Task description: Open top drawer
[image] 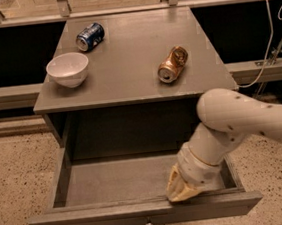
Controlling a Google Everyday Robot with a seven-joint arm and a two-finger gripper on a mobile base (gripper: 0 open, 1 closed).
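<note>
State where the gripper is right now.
In the camera view, the gripper sits right of centre, at the front edge of the open top drawer.
</note>
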